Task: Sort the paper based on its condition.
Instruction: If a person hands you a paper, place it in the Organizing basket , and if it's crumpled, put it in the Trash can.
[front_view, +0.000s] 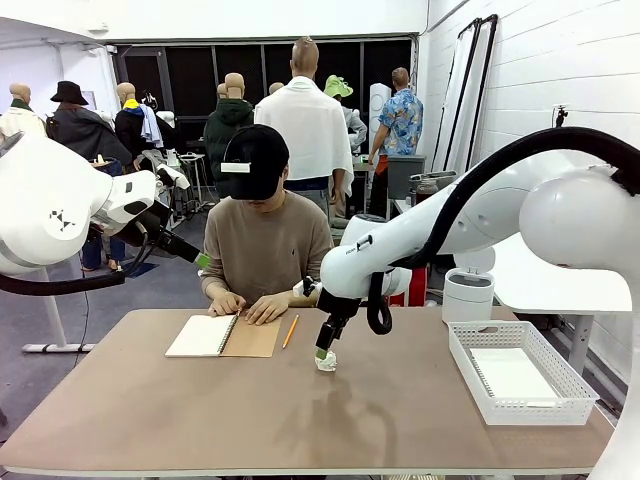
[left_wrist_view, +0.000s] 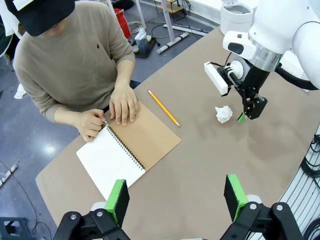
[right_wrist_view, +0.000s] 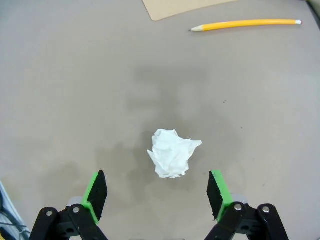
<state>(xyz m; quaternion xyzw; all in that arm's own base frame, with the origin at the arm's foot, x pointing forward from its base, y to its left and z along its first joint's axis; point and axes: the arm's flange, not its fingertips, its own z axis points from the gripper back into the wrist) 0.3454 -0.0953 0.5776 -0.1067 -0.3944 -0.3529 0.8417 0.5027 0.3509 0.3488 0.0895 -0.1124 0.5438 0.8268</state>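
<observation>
We judge the sort to be partly done. A flat white sheet (front_view: 512, 376) already lies in the white basket (front_view: 575, 385) at the lower right of the front view, while a crumpled ball of paper (right_wrist_view: 172, 153) sits loose on the brown worktop (front_view: 250, 420) near the middle of the frame, not yet picked up. At the far side a person's hands (left_wrist_view: 122, 104) rest on an open spiral notebook (left_wrist_view: 127, 152), with a pencil (left_wrist_view: 163, 108) beside it, so more sheets may come.

The right gripper (right_wrist_view: 157, 192) hangs just above the ball with its jaws wide apart and nothing between them; in its wrist view the ball lies between the two green pads (right_wrist_view: 96, 192), slightly above them in the frame. The left gripper (left_wrist_view: 177, 197) is also wide open and empty, raised over the far left part of the worktop.

The ball is roughly round, so it has no clear long axis; one small peak points to the upper right of the right wrist view. The sheet in the basket lies flat, its long side running along the basket's length.
</observation>
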